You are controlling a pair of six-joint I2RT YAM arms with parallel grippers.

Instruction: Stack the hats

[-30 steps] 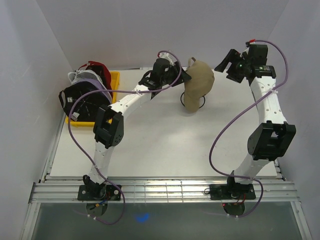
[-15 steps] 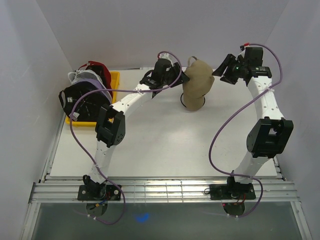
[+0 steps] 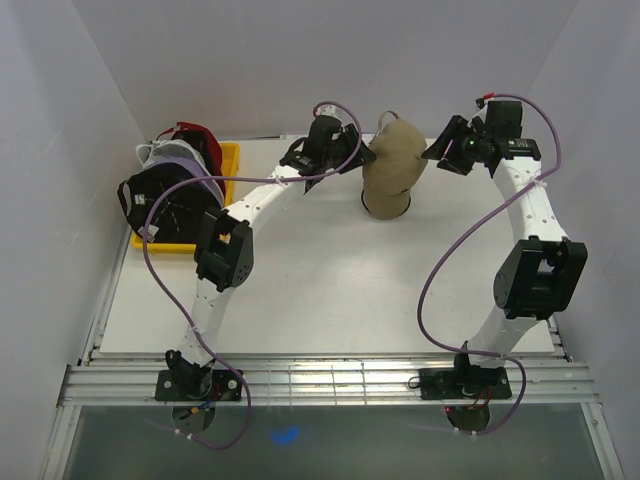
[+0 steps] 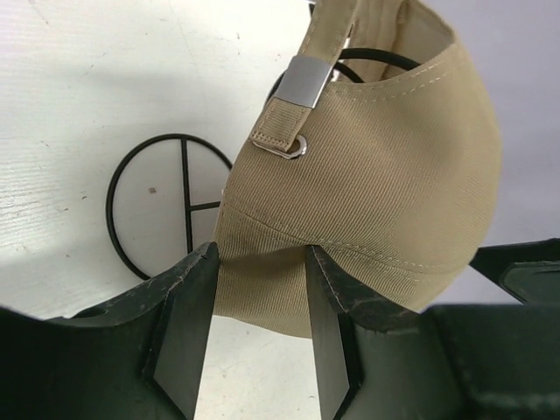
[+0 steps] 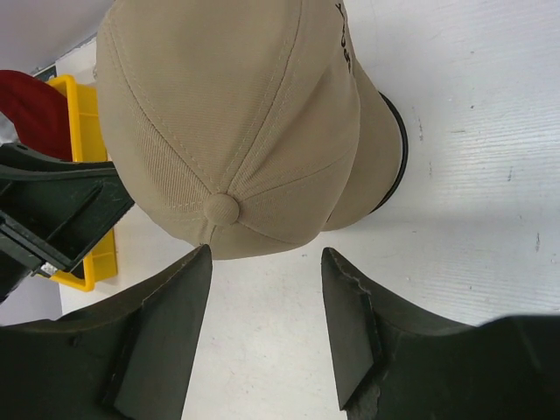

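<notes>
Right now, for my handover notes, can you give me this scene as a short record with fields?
left claw: part open, tips against the tan cap
right claw: open, tips just short of the cap's crown
tan cap position: over the black wire stand, mid-table at the back
other caps: black, lavender, white and red, piled at the yellow tray, far left

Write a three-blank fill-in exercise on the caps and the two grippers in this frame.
1. The tan cap is touched by the ____.
2. The right gripper is ____.
3. The other caps are piled on a tray coloured ____.
Missing: left gripper; open; yellow.
</notes>
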